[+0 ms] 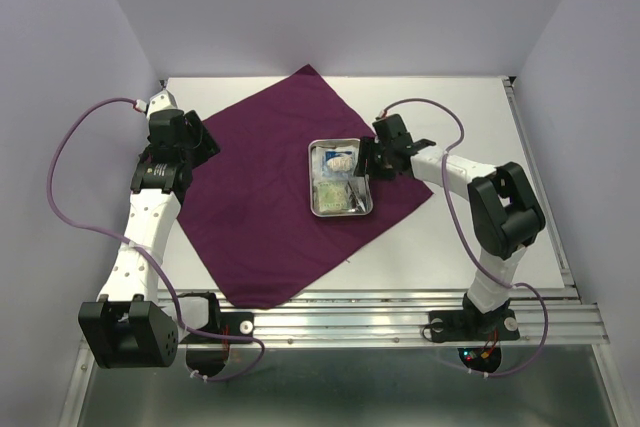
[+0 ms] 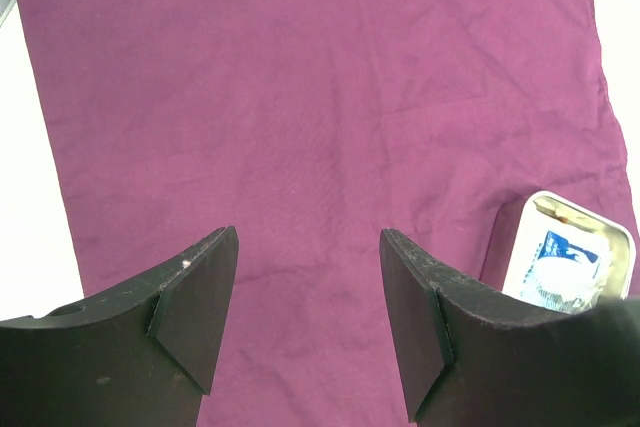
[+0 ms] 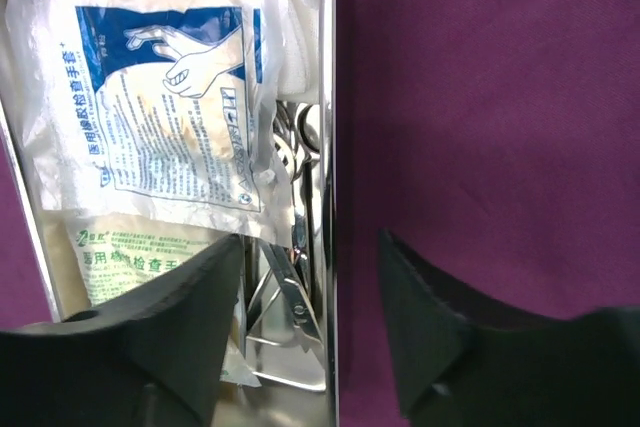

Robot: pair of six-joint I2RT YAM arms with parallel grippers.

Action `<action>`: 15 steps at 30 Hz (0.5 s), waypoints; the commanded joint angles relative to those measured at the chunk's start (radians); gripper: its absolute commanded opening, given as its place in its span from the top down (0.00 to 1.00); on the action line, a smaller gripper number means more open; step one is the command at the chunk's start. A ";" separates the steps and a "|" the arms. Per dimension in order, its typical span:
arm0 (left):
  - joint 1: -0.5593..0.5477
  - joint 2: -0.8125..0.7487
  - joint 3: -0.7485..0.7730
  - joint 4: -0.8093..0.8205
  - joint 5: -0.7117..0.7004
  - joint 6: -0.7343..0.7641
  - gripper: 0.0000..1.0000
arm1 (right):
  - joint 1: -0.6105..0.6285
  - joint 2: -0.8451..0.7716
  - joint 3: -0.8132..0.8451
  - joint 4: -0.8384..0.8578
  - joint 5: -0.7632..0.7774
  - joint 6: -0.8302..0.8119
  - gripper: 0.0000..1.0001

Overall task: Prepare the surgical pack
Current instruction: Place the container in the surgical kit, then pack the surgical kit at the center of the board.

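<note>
A dark-purple cloth lies spread on the table like a diamond. A shiny steel tray sits on its right part and holds clear packets, white gauze and metal scissors. My right gripper is open and straddles the tray's right rim, one finger inside the tray and one outside over the cloth. My left gripper is open and empty above the cloth's left part; the tray corner shows at the right of the left wrist view. Tweezers cannot be made out.
The white table is bounded by grey walls on three sides. A metal rail runs along the near edge, where both arm bases are bolted. Purple cables loop from each arm.
</note>
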State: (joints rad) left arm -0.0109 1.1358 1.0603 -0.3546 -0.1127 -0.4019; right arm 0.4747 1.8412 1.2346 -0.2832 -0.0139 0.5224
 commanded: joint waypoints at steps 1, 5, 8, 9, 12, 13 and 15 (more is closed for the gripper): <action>0.002 -0.013 -0.003 0.031 -0.001 0.005 0.30 | 0.007 -0.046 0.054 0.019 0.097 -0.028 0.34; 0.002 -0.014 0.000 0.031 -0.002 0.006 0.30 | -0.039 -0.086 0.059 -0.002 0.126 -0.041 0.23; 0.002 -0.016 0.003 0.029 0.004 0.008 0.30 | -0.154 -0.138 0.000 -0.010 0.131 -0.044 0.17; 0.002 -0.018 0.004 0.028 0.004 0.009 0.30 | -0.174 -0.149 -0.015 -0.008 0.132 -0.044 0.16; 0.002 -0.019 0.006 0.028 0.004 0.009 0.30 | -0.258 -0.191 -0.076 -0.011 0.140 -0.039 0.15; 0.002 -0.018 0.004 0.029 0.005 0.009 0.30 | -0.280 -0.209 -0.108 -0.016 0.144 -0.035 0.15; 0.002 -0.016 0.003 0.029 0.008 0.009 0.30 | -0.321 -0.224 -0.138 -0.020 0.146 -0.032 0.15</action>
State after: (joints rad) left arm -0.0109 1.1358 1.0603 -0.3546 -0.1116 -0.4015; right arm 0.2195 1.6688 1.1561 -0.2871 0.0963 0.4908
